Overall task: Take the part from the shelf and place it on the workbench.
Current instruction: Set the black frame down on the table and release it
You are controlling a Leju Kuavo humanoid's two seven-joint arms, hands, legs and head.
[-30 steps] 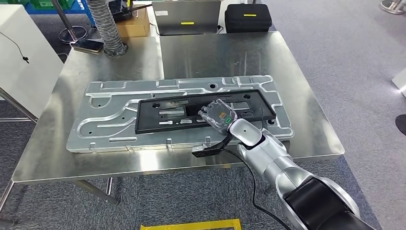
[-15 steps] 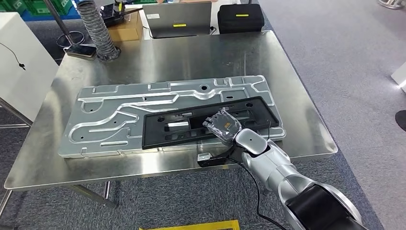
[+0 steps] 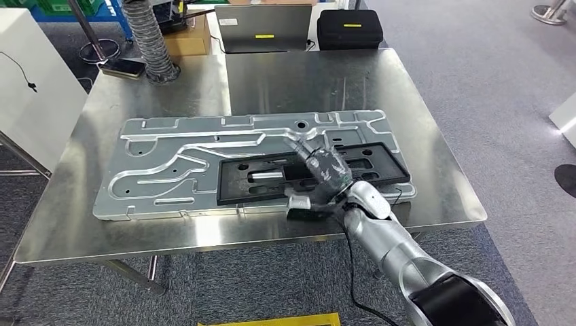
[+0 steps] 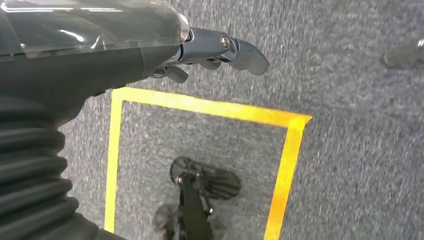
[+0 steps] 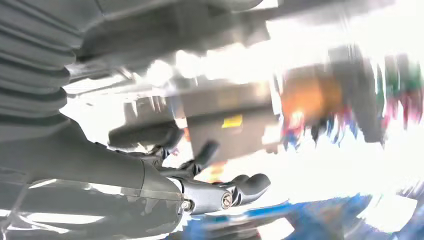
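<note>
The black frame-shaped part (image 3: 380,161) lies flat on a large aluminium plate (image 3: 176,149), toward the plate's right end, on the steel workbench (image 3: 306,81). My right hand (image 3: 323,170) lies over the middle of the part and has let go of it; its fingers are hidden under the back of the hand. In the blurred right wrist view the right hand (image 5: 220,195) has dark fingers (image 5: 247,184) reaching forward. My left hand (image 4: 220,47) hangs over the grey floor with loosely bent fingers and nothing in it.
At the workbench's far edge stand a laptop (image 3: 263,27), a black case (image 3: 352,27), a cardboard box (image 3: 187,37) and a ribbed hose (image 3: 153,41). A white cabinet (image 3: 27,81) is at the left. Yellow tape (image 3: 272,319) marks the floor below me.
The black part has slid to the right along the aluminium plate together with my right hand. The camera has shifted a little between frames.
</note>
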